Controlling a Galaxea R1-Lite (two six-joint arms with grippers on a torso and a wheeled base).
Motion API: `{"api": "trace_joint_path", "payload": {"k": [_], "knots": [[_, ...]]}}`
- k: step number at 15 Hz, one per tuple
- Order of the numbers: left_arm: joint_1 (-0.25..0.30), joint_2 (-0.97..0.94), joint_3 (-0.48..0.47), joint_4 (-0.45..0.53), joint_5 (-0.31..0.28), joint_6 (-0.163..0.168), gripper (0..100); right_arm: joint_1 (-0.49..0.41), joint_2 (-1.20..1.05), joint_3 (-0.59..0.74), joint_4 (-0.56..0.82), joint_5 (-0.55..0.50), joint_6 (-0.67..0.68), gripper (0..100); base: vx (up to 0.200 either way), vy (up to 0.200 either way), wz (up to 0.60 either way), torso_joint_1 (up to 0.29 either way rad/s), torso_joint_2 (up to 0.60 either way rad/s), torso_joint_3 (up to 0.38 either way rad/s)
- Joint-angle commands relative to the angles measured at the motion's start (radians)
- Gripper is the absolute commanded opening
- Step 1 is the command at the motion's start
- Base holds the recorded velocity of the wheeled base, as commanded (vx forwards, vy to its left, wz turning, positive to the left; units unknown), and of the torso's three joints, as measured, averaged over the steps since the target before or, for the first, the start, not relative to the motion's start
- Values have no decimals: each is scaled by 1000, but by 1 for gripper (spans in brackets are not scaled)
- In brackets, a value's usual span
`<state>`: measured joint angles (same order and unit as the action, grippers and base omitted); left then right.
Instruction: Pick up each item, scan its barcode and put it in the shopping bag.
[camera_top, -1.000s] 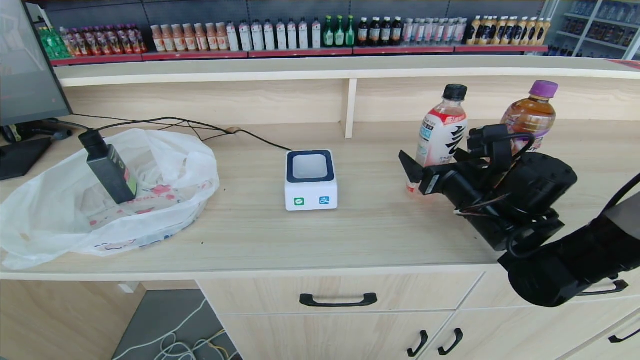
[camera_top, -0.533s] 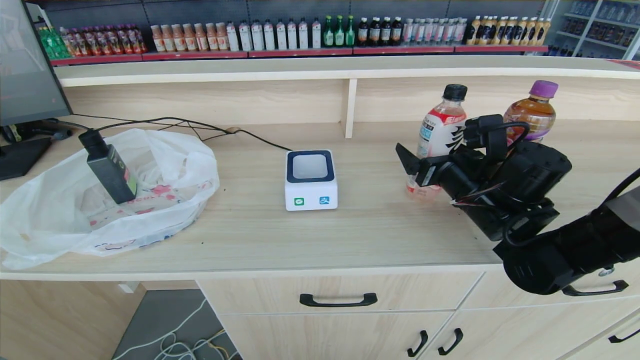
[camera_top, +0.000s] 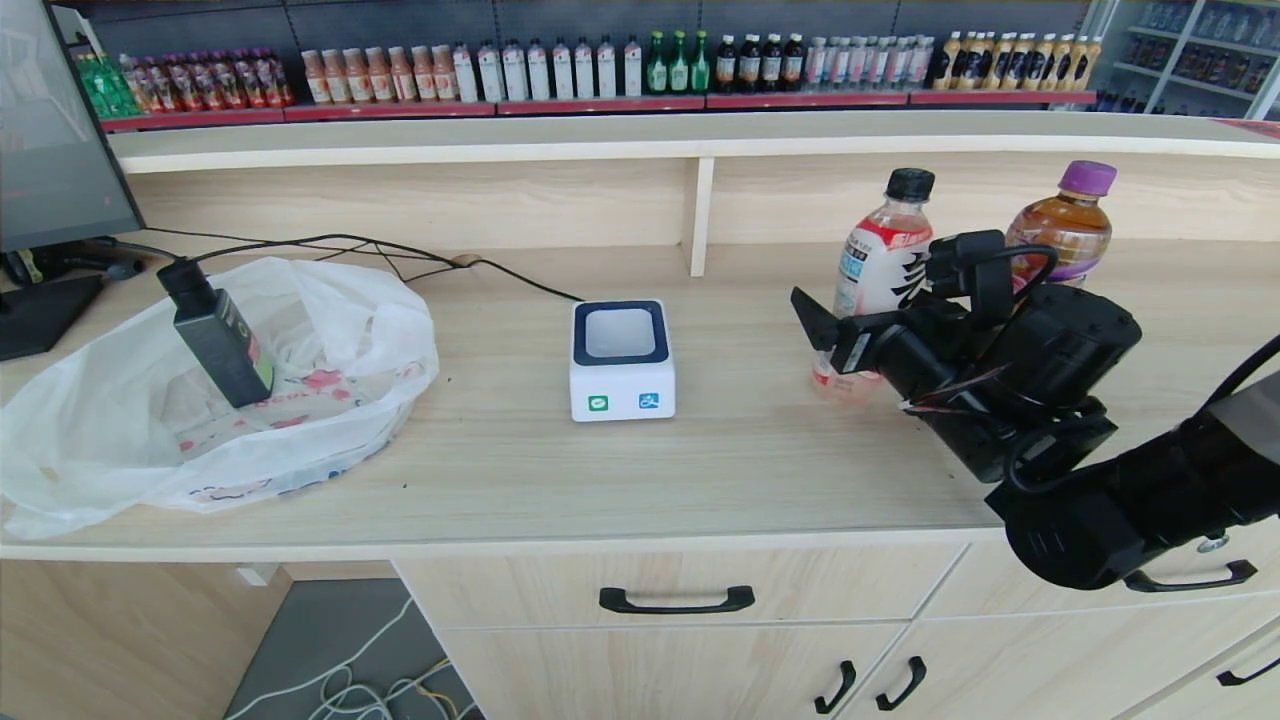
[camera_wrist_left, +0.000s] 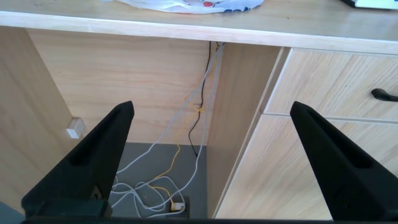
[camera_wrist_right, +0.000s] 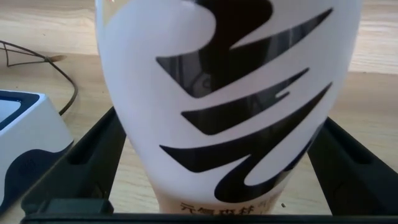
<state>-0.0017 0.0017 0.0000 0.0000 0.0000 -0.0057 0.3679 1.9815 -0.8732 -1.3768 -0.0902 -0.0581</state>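
Observation:
A white and pink bottle (camera_top: 885, 262) with a black cap stands upright on the wooden counter (camera_top: 700, 450), right of the scanner (camera_top: 621, 358). My right gripper (camera_top: 850, 330) is open, with one finger on each side of the bottle's lower half. In the right wrist view the bottle (camera_wrist_right: 230, 93) sits between the fingers of that gripper (camera_wrist_right: 221, 118), and a corner of the scanner (camera_wrist_right: 25, 143) shows beside it. The white shopping bag (camera_top: 330, 350) lies open at the counter's left, and a dark bottle (camera_top: 215, 335) leans inside it. My left gripper (camera_wrist_left: 211, 168) hangs open above counter level, with the bag's edge (camera_wrist_left: 186, 5) at the top of its view.
An amber bottle (camera_top: 1065, 230) with a purple cap stands just behind my right arm. A monitor (camera_top: 50, 130) and black cables (camera_top: 330, 243) occupy the back left. A raised ledge (camera_top: 650, 140) runs along the counter's rear. Drawers (camera_top: 676, 598) lie below the front edge.
My right gripper barely moved, its fingers staying around the white and pink bottle. Bag, scanner and bottles have not moved.

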Motion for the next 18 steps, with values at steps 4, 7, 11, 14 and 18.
{"api": "trace_joint_path", "payload": {"k": [4, 7, 11, 14, 18], "knots": [[0, 0, 0, 0, 0, 0, 100, 6, 2, 3, -2, 0, 0, 100, 0, 0, 0, 0, 0, 0], [0, 0, 0, 0, 0, 0, 100, 5, 2, 0, -4, 0, 0, 100, 0, 0, 0, 0, 0, 0], [0, 0, 0, 0, 0, 0, 100, 6, 2, 0, -4, 0, 0, 0, 0, 0, 0, 0, 0, 0], [0, 0, 0, 0, 0, 0, 100, 6, 0, 0, -5, 0, 0, 0, 0, 0, 0, 0, 0, 0], [0, 0, 0, 0, 0, 0, 100, 6, -6, 0, -7, 0, 0, 0, 0, 0, 0, 0, 0, 0]]}}
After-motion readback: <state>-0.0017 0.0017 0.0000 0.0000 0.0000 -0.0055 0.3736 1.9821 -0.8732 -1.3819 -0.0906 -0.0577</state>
